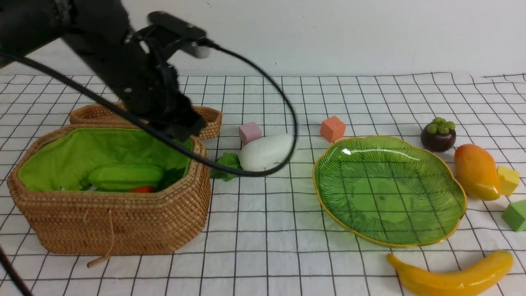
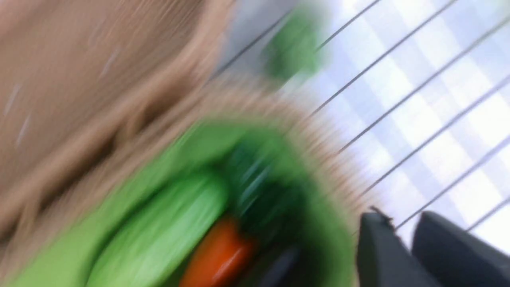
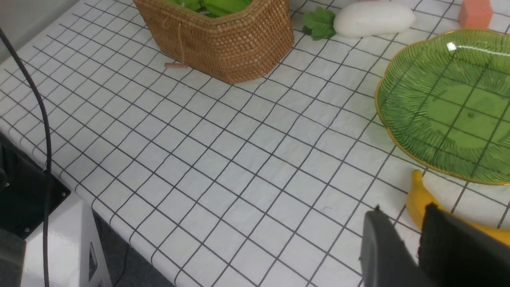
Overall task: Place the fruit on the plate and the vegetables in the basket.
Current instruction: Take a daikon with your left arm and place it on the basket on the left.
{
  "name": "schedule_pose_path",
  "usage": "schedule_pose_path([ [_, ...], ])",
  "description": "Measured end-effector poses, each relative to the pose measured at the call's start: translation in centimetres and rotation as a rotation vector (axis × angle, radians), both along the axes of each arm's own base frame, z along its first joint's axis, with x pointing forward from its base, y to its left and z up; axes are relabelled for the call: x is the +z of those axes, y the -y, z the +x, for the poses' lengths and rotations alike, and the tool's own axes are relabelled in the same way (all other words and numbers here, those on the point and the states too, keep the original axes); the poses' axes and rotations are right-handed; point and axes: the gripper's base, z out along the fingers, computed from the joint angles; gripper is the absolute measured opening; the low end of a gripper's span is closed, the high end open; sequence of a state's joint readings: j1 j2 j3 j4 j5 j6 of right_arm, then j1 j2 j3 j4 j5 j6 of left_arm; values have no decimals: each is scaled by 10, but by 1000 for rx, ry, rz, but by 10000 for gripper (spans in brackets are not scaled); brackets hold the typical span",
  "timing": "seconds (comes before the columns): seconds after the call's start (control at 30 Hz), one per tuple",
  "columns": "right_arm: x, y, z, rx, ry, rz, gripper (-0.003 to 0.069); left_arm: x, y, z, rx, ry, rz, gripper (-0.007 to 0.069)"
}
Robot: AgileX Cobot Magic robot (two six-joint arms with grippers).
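Your left pincer (image 2: 406, 243) hung over the basket (image 1: 123, 222), fingers nearly together, holding nothing; your right pincer (image 3: 402, 247) stood narrow and empty high above the table.

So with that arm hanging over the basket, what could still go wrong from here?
A few things, judging from this moment:
1. The left arm's cable droops beside the white radish; it might drag or roll it.
2. The left end effector sits close to the basket rim, so it could bump it.
3. The plate is still bare; the banana lies in front of it and might get nudged away.
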State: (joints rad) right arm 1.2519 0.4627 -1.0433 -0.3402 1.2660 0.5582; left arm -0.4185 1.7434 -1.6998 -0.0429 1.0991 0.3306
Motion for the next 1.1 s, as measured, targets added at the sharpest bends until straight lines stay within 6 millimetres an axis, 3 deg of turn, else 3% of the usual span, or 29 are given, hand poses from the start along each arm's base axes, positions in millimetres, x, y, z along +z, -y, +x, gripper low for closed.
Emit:
schedule_pose_path([
  [0.07, 0, 0, 0, -1, 1, 0, 176, 3, 29, 8, -66, 13, 17, 56],
  [0.13, 0, 0, 0, -1, 1, 0, 176, 2, 43, 15, -94, 24, 28, 61],
  [0.2, 0, 0, 0, -1, 1, 0, 179, -10, 70, 38, -138, 48, 39, 123],
  [0.23, 0, 0, 0, -1, 1, 0, 179, -13, 74, 42, -141, 50, 38, 139],
  [0.37, 0, 0, 0, 3, -3, 1, 180, -45, 91, 75, -141, 75, 68, 334],
  [0.5, 0, 0, 0, 4, -5, 2, 180, -88, 103, 103, -151, 144, 92, 585],
  [0.6, 0, 0, -1, 5, -6, 2, 181, -108, 107, 114, -170, 191, 117, 653],
  [0.73, 0, 0, -1, 5, -6, 2, 183, -125, 110, 121, -183, 218, 138, 659],
  [1.1, 0, 0, -1, 5, -6, 2, 190, -163, 114, 131, -202, 217, 175, 501],
])
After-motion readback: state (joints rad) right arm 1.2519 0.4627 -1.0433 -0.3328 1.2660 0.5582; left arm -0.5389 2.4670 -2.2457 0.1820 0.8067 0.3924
